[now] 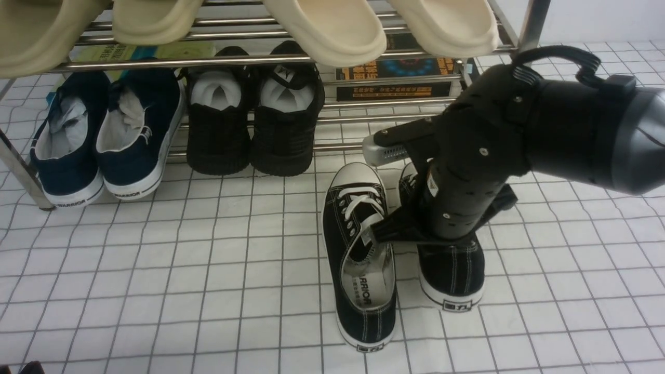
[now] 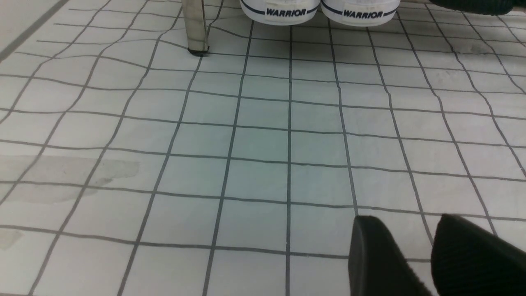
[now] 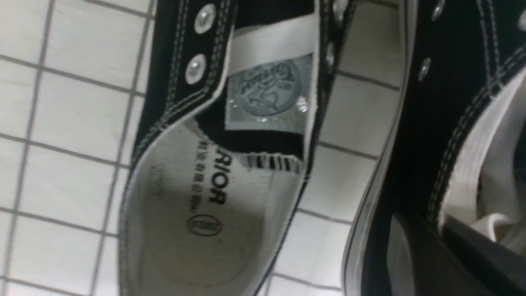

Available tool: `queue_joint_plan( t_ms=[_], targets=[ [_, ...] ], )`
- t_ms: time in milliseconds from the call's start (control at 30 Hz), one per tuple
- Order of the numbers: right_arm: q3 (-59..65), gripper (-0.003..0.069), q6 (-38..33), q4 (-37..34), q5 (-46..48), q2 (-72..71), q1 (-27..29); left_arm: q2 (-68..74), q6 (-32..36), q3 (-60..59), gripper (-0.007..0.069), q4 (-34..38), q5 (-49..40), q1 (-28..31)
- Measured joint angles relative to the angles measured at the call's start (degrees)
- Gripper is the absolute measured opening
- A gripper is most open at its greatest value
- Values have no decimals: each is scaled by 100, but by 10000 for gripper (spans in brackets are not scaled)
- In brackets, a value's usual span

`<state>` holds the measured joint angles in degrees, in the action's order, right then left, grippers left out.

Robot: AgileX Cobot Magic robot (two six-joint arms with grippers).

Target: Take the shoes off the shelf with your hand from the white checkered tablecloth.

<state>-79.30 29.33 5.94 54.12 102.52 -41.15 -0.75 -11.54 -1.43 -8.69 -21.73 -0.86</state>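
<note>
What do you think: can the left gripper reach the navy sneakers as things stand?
Probably yes. Only bare cloth lies between the left gripper and the navy sneakers' heels, and the rack post stands off to one side of that path.

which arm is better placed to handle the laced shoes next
Right. The right gripper is down at the laced shoes, on the right-hand shoe's collar. The left gripper sits low over bare cloth by the navy shoes, away from the pair.
</note>
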Motion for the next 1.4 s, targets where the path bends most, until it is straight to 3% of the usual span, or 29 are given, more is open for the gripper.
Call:
queue_joint_plan(
  t_ms=[233,333,433,633,867,1033,1067,1100,1133,1167,1233,1400],
  targets=[
    [0,188,0,-232,153,-9,7,0,0,0,239,0,0,0],
    [-74,220,-329,-268,501,-109,15,0,0,0,239,0,0,0],
    [-261,190,-755,-265,975,-369,26,0,0,0,239,0,0,0],
    [-394,16,-1128,69,1584,-1621,28,0,0,0,239,0,0,0],
    [469,-15,-1062,208,1627,-3777,28,0,0,0,239,0,0,0],
    [1780,-15,-1062,208,547,-5278,28,0,0,0,239,0,0,0],
    [2534,-15,-1058,208,-263,-5938,28,0,0,0,239,0,0,0],
    [2619,-15,-1058,208,-359,-6008,28,0,0,0,239,0,0,0],
    [3299,-15,-1058,208,-1213,-6579,28,0,0,0,239,0,0,0],
    [3381,-15,-1058,214,-1213,-6579,28,0,0,0,239,0,0,0],
    [4336,-15,-1054,223,-2328,-7200,28,0,0,0,239,0,0,0],
    [4976,-12,-1054,223,-3179,-7579,28,0,0,0,239,0,0,0]
  ],
)
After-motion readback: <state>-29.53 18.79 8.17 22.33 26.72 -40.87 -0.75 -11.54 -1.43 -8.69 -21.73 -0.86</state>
